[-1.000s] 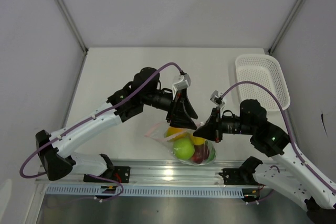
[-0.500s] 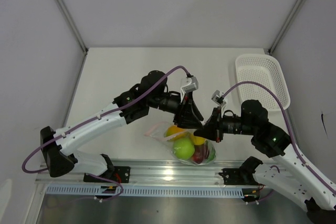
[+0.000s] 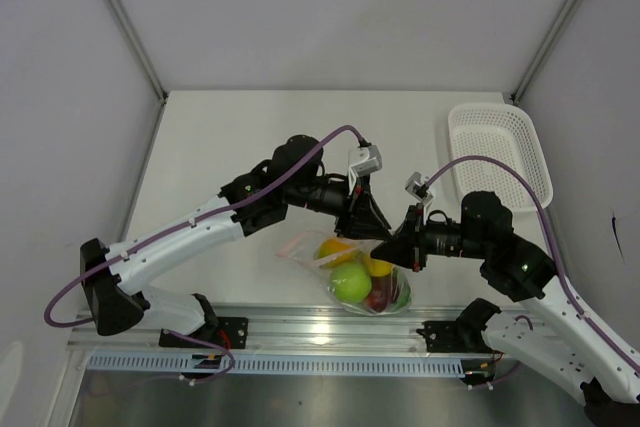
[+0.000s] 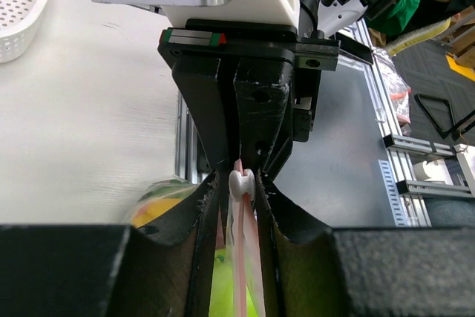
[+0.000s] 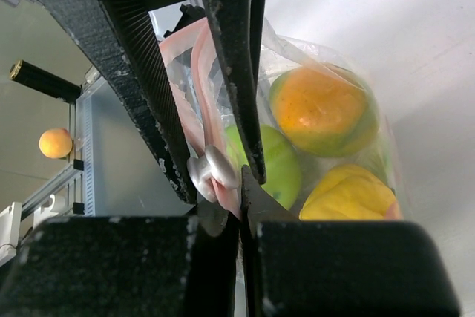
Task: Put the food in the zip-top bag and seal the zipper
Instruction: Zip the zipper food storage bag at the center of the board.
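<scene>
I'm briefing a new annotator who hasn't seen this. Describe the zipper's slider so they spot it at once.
Find the clear zip-top bag of fruit at the table's near edge. On its pink zipper strip sits the slider: a small white knob, the only white piece there.

Left fingers [image 3: 366,218] slid rightward along the zipper [image 4: 240,287].

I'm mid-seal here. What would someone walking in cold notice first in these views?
The two arms meet nose to nose near the table's front edge. The right gripper pinches the pink zipper of the zip-top bag, with the left gripper closing around its white slider. The bright food is already inside, and a white basket sits at the far right.
</scene>
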{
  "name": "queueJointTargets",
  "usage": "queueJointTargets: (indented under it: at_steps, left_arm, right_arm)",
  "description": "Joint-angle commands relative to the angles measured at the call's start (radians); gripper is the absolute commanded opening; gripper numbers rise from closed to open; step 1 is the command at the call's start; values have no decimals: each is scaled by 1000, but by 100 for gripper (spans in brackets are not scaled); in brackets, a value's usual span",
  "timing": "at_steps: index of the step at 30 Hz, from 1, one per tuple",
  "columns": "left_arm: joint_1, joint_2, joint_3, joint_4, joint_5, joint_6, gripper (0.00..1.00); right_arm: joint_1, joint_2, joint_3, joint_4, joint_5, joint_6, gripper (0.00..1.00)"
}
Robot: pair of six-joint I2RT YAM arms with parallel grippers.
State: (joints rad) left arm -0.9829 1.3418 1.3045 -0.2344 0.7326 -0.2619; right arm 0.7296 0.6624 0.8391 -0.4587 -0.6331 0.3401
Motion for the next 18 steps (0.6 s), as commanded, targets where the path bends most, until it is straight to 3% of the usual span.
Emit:
queueJointTargets:
  at_steps: [1, 4, 10, 18]
  left_arm:
    - [-10, 10, 42, 9, -1, 12, 28]
    - [-11, 16, 42, 12, 17, 9, 24]
    - [-10, 28, 55, -17, 63, 18, 1]
    - [-7, 2, 42, -88, 65, 70, 1]
  right_arm:
    - [-1, -10, 20, 37, -8, 5, 0]
    - [-1, -9, 22, 34, -7, 5, 0]
    - [-1, -17, 23, 31, 15, 7, 0]
    - [-1, -69, 31, -1, 96, 10, 0]
